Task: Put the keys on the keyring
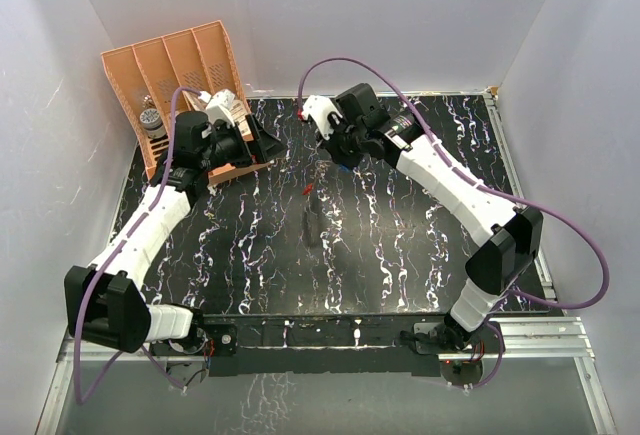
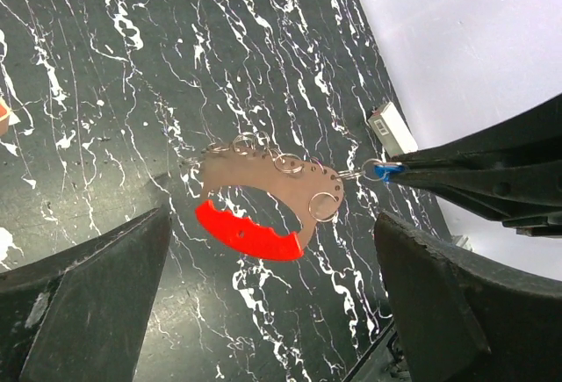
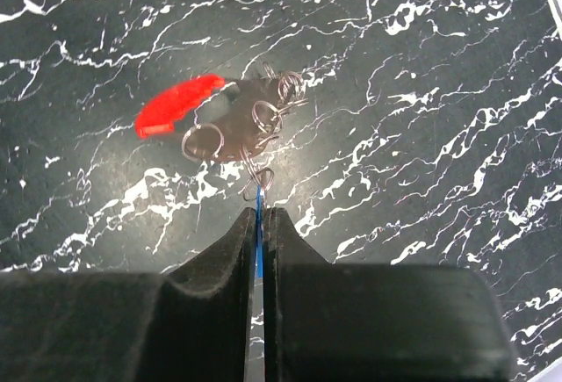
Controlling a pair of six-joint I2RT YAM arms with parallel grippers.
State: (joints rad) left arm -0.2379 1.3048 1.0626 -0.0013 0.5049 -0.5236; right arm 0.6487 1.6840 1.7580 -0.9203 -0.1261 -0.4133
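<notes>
The right hand (image 3: pixel 258 215) is pinched tight on the key (image 2: pixel 384 169), whose blue head shows only as a thin sliver between the two closed fingers; from the key a small wire ring (image 3: pixel 260 177) leads on to the keyring (image 2: pixel 263 196). The keyring has a curved red side and a pale side pierced with holes, several of them carrying thin metal rings; it lies out just beyond the right fingertips, over the middle of the black marbled bench (image 1: pixel 400 245), and seems to hang clear of it, with a dark shadow below it in the overhead view.

The left hand (image 2: pixel 270 217) stands spread wide and holds nothing; its two dark fingers flank the keyring without touching it.

At the far left corner of the bench, an orange slotted rack (image 1: pixel 185 60) leans against the wall.
</notes>
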